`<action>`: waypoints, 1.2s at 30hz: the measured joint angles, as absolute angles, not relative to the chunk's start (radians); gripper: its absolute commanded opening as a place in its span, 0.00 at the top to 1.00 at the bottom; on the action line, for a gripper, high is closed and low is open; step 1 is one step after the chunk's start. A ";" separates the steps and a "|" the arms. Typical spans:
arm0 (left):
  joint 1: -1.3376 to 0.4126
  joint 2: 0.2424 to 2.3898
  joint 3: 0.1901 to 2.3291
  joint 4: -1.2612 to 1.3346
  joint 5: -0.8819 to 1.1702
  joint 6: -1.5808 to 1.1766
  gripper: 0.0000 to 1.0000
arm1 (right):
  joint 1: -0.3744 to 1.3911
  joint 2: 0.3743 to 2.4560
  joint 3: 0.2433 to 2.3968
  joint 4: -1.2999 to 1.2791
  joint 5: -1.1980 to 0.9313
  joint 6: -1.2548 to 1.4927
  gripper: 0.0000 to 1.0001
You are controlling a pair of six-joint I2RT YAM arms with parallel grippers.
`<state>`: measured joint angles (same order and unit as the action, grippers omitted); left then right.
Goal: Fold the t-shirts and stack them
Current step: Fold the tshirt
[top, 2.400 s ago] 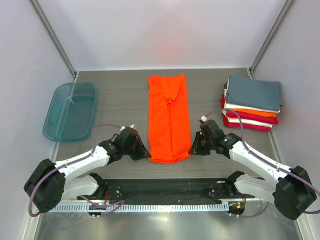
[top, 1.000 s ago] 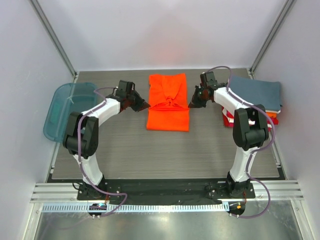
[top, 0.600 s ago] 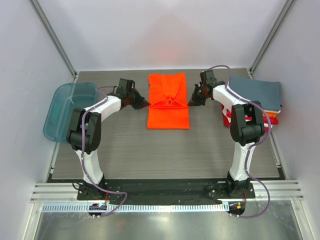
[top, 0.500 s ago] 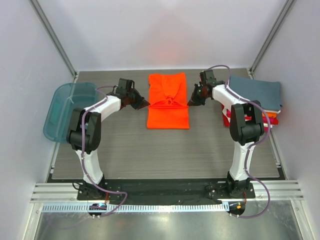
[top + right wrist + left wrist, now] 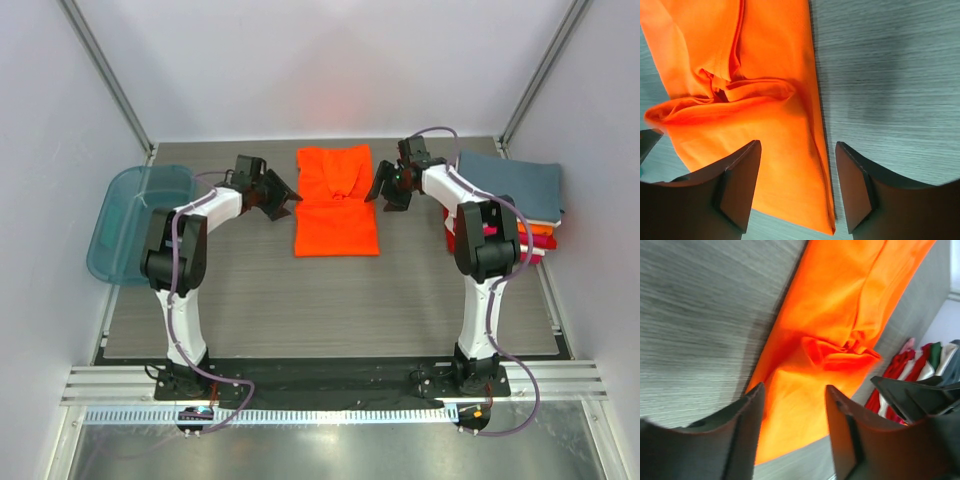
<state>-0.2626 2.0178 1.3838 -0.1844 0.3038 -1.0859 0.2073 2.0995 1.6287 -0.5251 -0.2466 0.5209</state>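
Observation:
A bright orange t-shirt (image 5: 338, 205) lies partly folded on the table, its folded-over edge bunched near the middle (image 5: 840, 347) (image 5: 730, 95). My left gripper (image 5: 284, 203) (image 5: 794, 427) hovers open at the shirt's left edge, with nothing between its fingers. At the right edge my right gripper (image 5: 384, 192) (image 5: 797, 182) is open too, and empty. A stack of folded t-shirts (image 5: 503, 205) with a slate blue-grey one on top stands at the right. Part of that stack (image 5: 920, 367) shows in the left wrist view.
A translucent teal tub (image 5: 140, 222) sits at the table's left edge. Both arms reach far over the table from their bases (image 5: 330, 385) at the near edge. Bare grey tabletop (image 5: 330, 300) lies between the shirt and the bases.
The arms carried the shirt's near end to the middle, folding it partway. In the last half second both grippers opened, let go of the cloth and drew slightly outward.

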 measured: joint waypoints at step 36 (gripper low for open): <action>-0.362 1.777 0.960 -0.155 0.328 -0.962 0.58 | 0.249 1.809 1.028 -0.295 -0.344 0.523 0.89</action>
